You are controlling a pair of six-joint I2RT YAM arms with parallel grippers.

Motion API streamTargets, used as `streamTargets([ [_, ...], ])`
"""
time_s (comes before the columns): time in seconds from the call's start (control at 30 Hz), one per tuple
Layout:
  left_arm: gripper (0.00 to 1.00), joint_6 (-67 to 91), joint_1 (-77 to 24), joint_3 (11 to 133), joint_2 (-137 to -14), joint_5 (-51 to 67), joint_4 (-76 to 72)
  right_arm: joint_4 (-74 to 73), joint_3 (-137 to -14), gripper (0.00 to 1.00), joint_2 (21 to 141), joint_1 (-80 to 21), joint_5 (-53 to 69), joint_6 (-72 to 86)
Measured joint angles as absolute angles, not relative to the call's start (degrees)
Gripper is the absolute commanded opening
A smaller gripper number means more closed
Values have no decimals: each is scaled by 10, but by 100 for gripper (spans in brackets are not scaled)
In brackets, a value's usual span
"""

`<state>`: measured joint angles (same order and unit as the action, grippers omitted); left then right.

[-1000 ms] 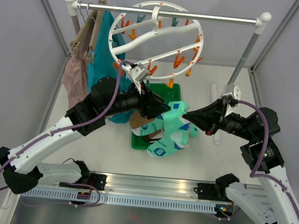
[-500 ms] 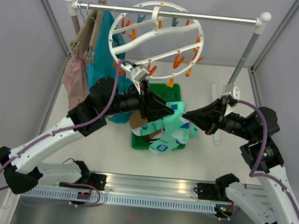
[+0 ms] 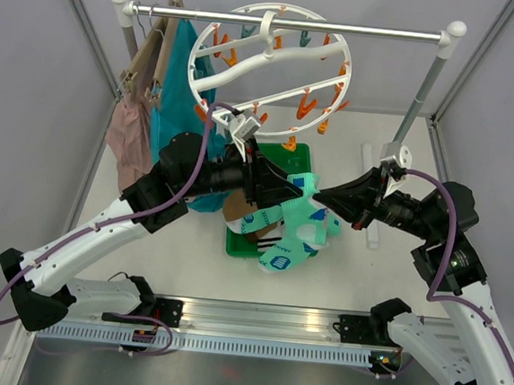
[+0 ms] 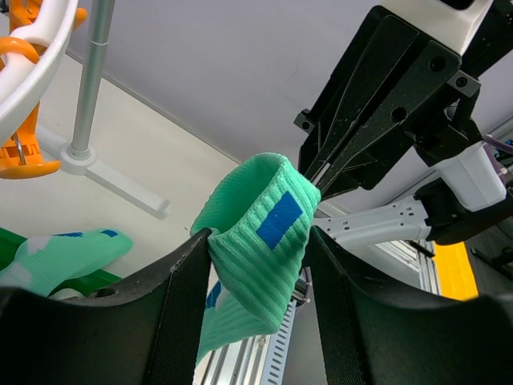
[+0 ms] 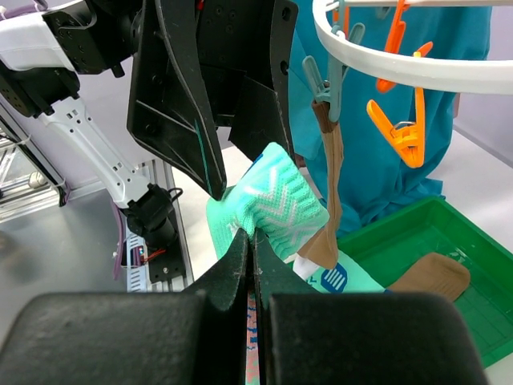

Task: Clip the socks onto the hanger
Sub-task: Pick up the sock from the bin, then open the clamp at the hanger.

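From above, the white hanger (image 3: 269,58) hung on the rail (image 3: 379,29) along the far edge of the table. The left gripper (image 3: 290,194) and right gripper (image 3: 319,195) met over the middle of the table. A mint sock (image 3: 302,207) was held between them, above the green tray (image 3: 235,243).

In the left wrist view, the left gripper was partly open. Its two fingers (image 4: 183,298) stood open around the folded mint sock (image 4: 258,220). The tip of the right gripper (image 4: 325,178) touched the sock.

In the right wrist view, the right gripper's fingers (image 5: 237,255) were pressed together and nipped the edge of the mint sock (image 5: 276,202). A brown sock (image 5: 330,188) hung from a teal peg (image 5: 319,80) on the hanger.
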<state>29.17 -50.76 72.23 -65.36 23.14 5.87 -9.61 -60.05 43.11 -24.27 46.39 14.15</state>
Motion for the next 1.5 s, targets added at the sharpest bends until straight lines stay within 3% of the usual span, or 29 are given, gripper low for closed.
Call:
streamTargets([
  [0.2,45,294,-508,722,-656,234,55,-96,-601,0,437,-245,462,141],
  [0.4,19,296,-508,721,-657,247,54,-98,-601,0,443,-249,449,137],
  [0.43,11,296,-508,721,-657,248,54,-100,-601,0,444,-249,447,136],
  [0.53,5,288,-508,721,-658,256,56,-105,-601,0,445,-251,436,130],
  [0.63,2,258,-508,721,-657,256,67,-116,-601,9,450,-255,422,122],
  [0.67,2,244,-508,721,-657,254,76,-120,-601,21,452,-257,416,119],
  [0.77,2,194,-508,721,-657,233,107,-131,-600,47,460,-260,394,110],
  [0.87,2,140,-508,721,-657,206,145,-140,-600,58,470,-262,366,101],
  [0.93,2,106,-508,721,-657,188,163,-145,-600,63,475,-263,346,96],
  [1.23,2,-8,-508,694,-645,132,177,-142,-615,63,507,-290,264,89],
  [1.5,2,-41,-508,694,-645,89,185,-100,-639,70,546,-394,140,28],
])
